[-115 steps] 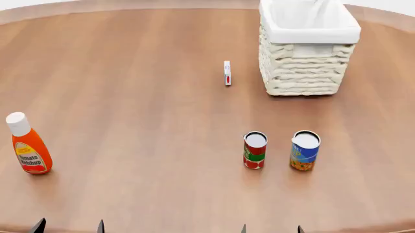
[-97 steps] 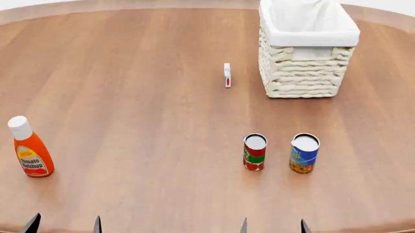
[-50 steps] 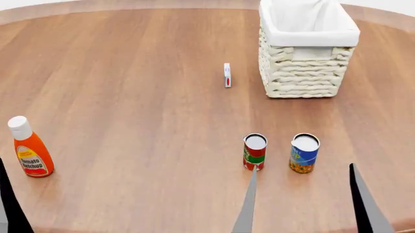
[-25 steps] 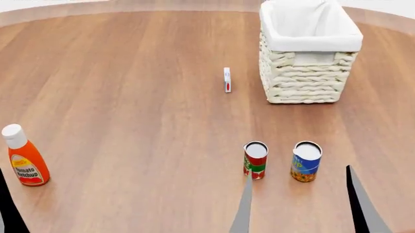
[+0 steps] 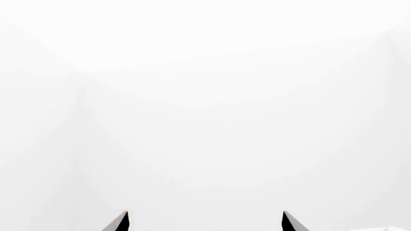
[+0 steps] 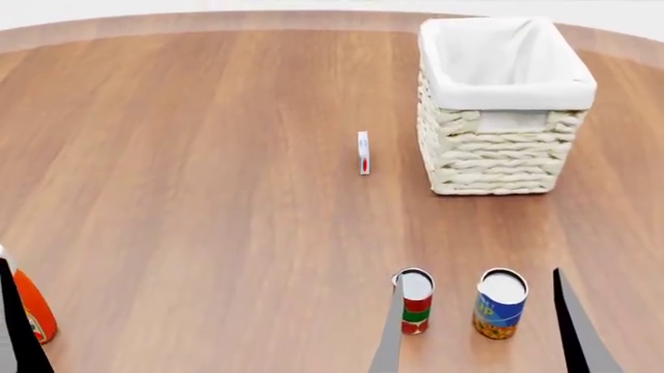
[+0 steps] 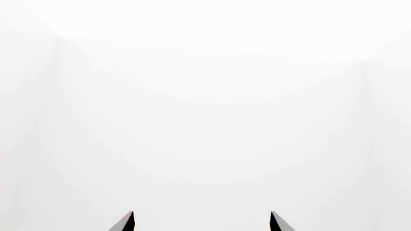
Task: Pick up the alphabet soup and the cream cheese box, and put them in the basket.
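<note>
The alphabet soup point(image 6: 417, 301), a blue-and-orange can, stands upright near the table's front. The cream cheese box point(image 6: 363, 152) stands on edge mid-table, left of the basket point(image 6: 496, 155), which stands at the back right and shows nothing inside. My right gripper point(image 6: 483, 334) is open. Its dark fingers point(image 6: 389, 338) rise from the bottom edge, and both cans show between them. The left one overlaps the red-and-green can's left side. One finger point(image 6: 15, 330) of my left gripper shows at the far left. Both wrist views show only white beyond parted tips, left point(image 5: 205, 222) and right point(image 7: 201, 222).
A red-and-green can point(image 6: 500, 305) stands just left of the soup. An orange ketchup bottle point(image 6: 37, 315) stands at the front left, partly behind my left finger. The round wooden table point(image 6: 207, 179) curves away at the back.
Everything on the table has slid down in the head view as the camera moved. Both grippers' fingers rose further into view earlier and have stayed put since.
</note>
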Controlling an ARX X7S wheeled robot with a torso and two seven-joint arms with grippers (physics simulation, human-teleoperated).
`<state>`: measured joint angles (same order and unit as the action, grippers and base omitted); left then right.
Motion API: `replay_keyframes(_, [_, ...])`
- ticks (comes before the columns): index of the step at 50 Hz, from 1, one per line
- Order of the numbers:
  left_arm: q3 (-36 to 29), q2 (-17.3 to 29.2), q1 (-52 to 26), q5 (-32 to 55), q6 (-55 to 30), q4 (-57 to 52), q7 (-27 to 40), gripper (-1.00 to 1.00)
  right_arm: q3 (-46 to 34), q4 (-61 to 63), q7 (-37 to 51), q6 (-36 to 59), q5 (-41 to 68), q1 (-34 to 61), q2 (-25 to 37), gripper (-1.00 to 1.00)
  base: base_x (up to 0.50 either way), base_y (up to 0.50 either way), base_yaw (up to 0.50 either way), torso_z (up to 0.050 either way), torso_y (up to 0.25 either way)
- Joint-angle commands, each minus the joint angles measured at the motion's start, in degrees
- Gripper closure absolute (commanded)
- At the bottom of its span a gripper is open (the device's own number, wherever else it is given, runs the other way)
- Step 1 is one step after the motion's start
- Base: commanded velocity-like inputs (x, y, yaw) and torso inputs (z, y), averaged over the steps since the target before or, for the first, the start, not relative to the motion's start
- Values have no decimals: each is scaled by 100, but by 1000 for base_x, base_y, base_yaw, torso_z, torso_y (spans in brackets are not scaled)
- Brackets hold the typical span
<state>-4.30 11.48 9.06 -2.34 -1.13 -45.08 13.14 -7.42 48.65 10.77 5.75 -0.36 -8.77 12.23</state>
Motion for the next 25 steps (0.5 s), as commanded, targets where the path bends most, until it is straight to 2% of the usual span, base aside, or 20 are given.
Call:
replay_keyframes(1, [-54,46,11,-16,10,6,48,-100,4,25,51,-31,51,-47,52,-100,250,0,0,0,0])
replay_keyframes(25, [-114,136,-23,11,14,42,137,-100,-78,4,129,-31,82,-7,128,-100,247,0,0,0,0])
